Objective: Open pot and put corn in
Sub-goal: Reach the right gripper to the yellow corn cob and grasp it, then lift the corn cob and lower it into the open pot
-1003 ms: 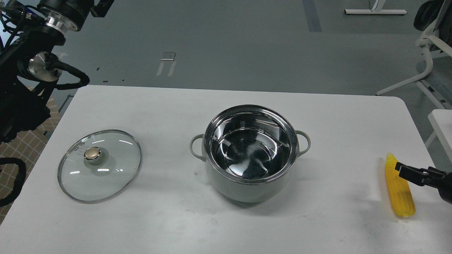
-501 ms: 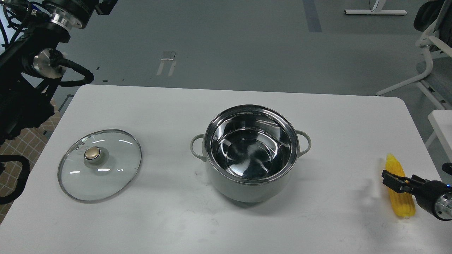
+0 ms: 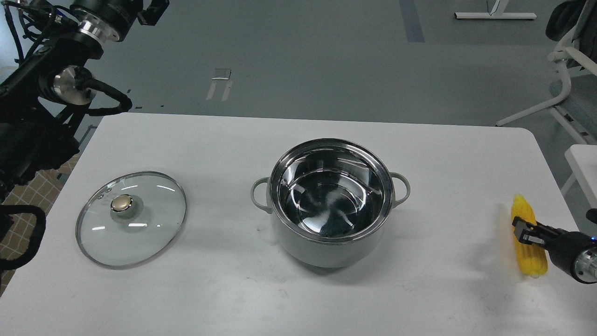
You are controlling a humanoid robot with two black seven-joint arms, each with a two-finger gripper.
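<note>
The pot (image 3: 298,242) stands open in the middle of the table, its shiny steel inside empty. The yellow corn (image 3: 526,254) lies on the table at the far right, pointed end away from me. My right gripper (image 3: 524,231) comes in from the right edge and sits low over the corn's middle, with its fingers at the cob. They are closed on it. My left arm is raised at the upper left, off the table. Its far end (image 3: 154,10) is dark and cut by the top edge.
The glass lid (image 3: 154,219) with a gold knob lies flat on the table's left side. The white table's right edge (image 3: 555,186) is close to the corn. An office chair (image 3: 573,70) stands beyond the table at the right.
My right gripper has come down and a little left, then settled onto the corn's middle. The corn has turned slightly, its tip moving farther away. My left arm has drifted right.
</note>
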